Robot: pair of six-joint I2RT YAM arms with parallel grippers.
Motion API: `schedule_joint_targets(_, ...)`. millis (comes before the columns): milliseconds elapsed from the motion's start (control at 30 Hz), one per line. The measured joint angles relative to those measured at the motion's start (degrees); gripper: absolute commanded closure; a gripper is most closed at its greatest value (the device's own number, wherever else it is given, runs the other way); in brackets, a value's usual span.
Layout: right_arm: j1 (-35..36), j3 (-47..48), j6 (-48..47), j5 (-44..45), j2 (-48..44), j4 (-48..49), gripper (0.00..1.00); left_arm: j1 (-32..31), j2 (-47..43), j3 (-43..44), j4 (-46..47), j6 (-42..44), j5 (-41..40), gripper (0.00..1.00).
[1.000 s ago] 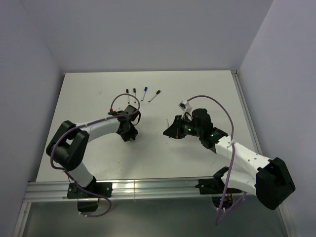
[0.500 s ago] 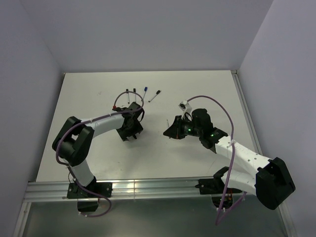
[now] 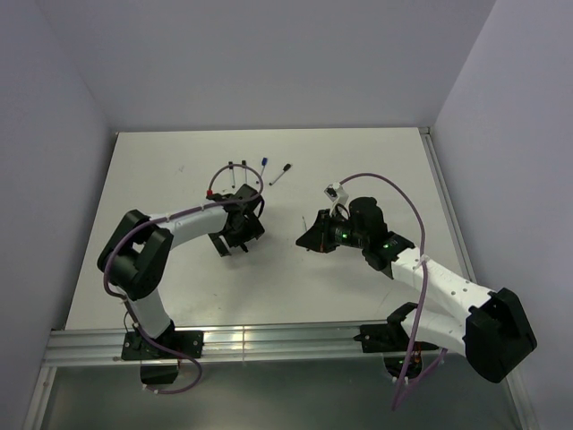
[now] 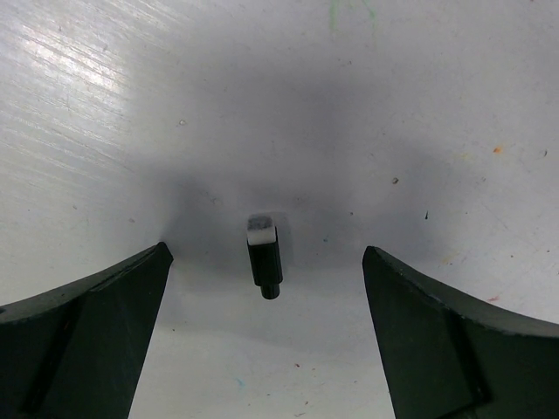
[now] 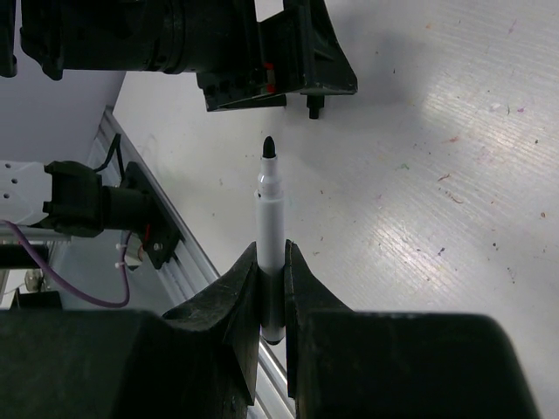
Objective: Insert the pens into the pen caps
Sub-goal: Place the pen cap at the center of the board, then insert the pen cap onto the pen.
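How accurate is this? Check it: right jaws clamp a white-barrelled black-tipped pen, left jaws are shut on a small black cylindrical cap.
Wrong: the left wrist view shows the left jaws wide open, the small black cylindrical cap free between them. The right jaws do clamp the white-barrelled black-tipped pen.

One white pen (image 5: 269, 209), dark tip bare, pinched in the right gripper (image 5: 271, 262); a small black cap (image 4: 264, 257) lies on the table (image 4: 437, 87); more pens (image 3: 262, 170) farther back.

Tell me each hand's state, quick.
Left hand: open, a cap between its fingers, not gripped.
Right hand: closed on a pen.
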Motion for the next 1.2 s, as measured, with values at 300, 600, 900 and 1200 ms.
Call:
schedule_joint_targets(300, 0.0, 0.0, 0.02, -0.59, -0.31, 0.0, 1.0, 0.02, -0.9, -1.4, 1.57, 0.0, 0.04, 0.04)
schedule_joint_targets(600, 0.0, 0.0, 0.02, -1.36, -0.96, 0.04, 1.0, 0.11, -0.02, -1.18, -0.94, -0.74, -0.96, 0.39)
schedule_joint_targets(900, 0.0, 0.0, 0.04, -1.6, -1.2, 0.02, 1.0, -1.42, 3.32, 2.49, -5.6, -3.54, -3.17, 0.5)
schedule_joint_targets(1200, 0.0, 0.0, 0.04, -1.68, -1.95, 0.02, 1.0, -2.4, 4.68, 4.11, -6.6, -5.2, -3.17, 0.57)
